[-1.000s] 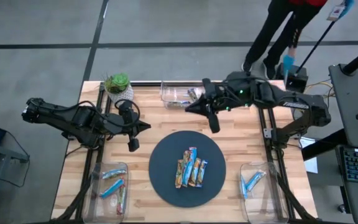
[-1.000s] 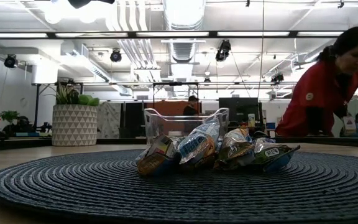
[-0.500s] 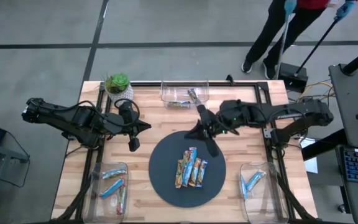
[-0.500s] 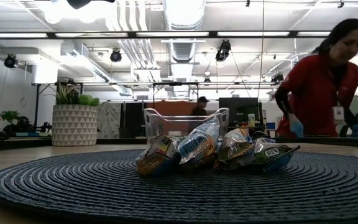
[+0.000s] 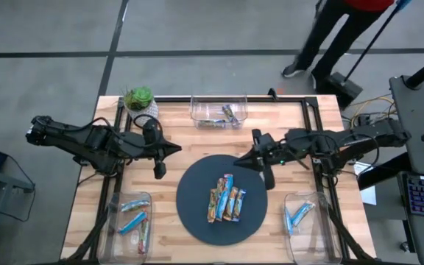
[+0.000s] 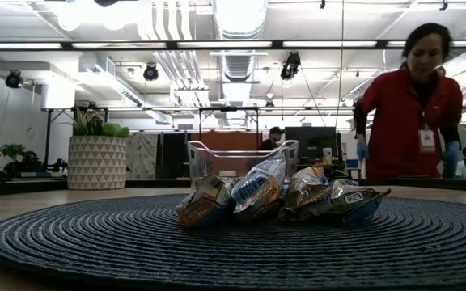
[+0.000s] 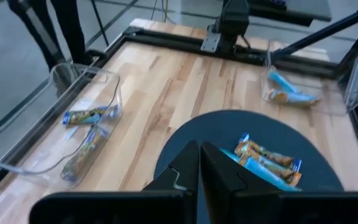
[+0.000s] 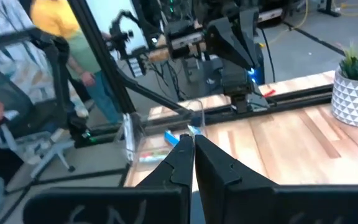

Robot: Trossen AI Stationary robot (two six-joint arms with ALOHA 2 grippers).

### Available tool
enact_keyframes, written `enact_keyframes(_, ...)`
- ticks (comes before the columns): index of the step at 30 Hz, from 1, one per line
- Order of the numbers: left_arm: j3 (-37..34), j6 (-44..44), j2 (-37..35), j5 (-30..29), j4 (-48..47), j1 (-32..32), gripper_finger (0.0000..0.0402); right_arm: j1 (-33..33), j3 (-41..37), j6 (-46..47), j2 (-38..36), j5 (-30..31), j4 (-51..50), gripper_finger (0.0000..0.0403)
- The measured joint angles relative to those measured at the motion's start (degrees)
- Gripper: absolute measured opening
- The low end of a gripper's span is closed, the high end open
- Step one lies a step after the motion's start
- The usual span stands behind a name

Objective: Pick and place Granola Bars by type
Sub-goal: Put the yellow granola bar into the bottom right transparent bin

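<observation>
Several granola bars [image 5: 227, 199] lie in a small heap at the middle of the dark round mat [image 5: 194, 213]; the low view shows the same heap [image 6: 281, 198]. My right gripper [image 5: 238, 163] is shut and empty, above the mat's far right rim, pointing toward the table's left. My left gripper [image 5: 176, 149] is also shut and empty, above the bare wood left of the mat, pointing right. In its own wrist view my left gripper [image 7: 199, 152] looks over the bars [image 7: 267, 163]. My right gripper [image 8: 191, 144] shows shut in its wrist view.
A clear bin [image 5: 218, 110] with bars stands at the far edge. Another [image 5: 131, 218] with bars stands near left, and a third [image 5: 300, 215] with blue bars near right. A potted plant [image 5: 140, 101] sits far left. A person [image 6: 411, 105] stands beyond the table.
My right gripper has come from above the far bin toward the near and right edges and sunk lower, staying shut; it now hangs over the mat's far right rim. The person beyond the table has shifted. The bars have not moved.
</observation>
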Motion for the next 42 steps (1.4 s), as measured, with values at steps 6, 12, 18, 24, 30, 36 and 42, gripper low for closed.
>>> enact_keyframes(6,0.0,2.1,0.0,0.5,2.4,0.0,0.0,0.8,-4.2,0.5,-4.2,0.0,1.5,0.0009)
enact_keyframes(12,0.0,2.4,0.0,1.2,2.4,0.0,0.0,1.0,-5.6,-0.1,-5.6,-0.2,1.7,0.0009)
enact_keyframes(18,0.0,1.1,0.2,1.6,3.7,0.0,0.0,1.0,-6.1,-0.2,-5.6,-0.5,0.8,0.0009)
enact_keyframes(24,0.0,-0.9,0.2,2.0,7.6,0.0,0.0039,1.0,-6.1,-0.2,-5.4,-0.5,0.7,0.0009)
enact_keyframes(30,0.0,-1.9,1.3,2.5,8.2,0.0,0.0127,1.0,-6.1,-0.2,-5.8,-0.7,0.4,0.0009)
enact_keyframes(36,0.0,-0.7,3.6,2.5,8.6,0.0,0.0213,1.0,-6.1,-0.2,-6.7,-0.6,-2.2,0.0009)
enact_keyframes(42,1.3,4.1,6.1,4.7,8.7,0.0,0.0245,1.0,-6.1,-0.2,-8.7,-0.6,-5.5,0.0009)
